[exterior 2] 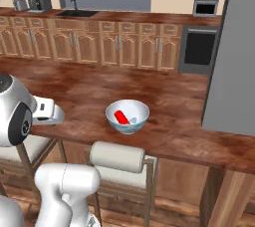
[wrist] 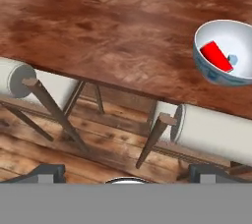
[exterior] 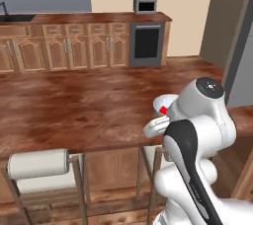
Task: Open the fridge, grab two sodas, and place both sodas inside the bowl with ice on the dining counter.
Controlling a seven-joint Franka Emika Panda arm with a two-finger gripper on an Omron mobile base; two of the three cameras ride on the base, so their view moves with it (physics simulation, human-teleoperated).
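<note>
The white arm (exterior: pixel 197 135) rises from the base and bends at a big elbow joint with a dark cap on top. In the right base view the arm (exterior 2: pixel 20 116) stands at the left side, and its forearm reaches forward and ends in a pale wrist part. In the hand view the gripper (wrist: pixel 126 171) looks down. Its two dark fingertips (wrist: pixel 47 171) stand at the far left and the far right of the bottom edge, so the jaws are wide apart. Nothing is between them.
</note>
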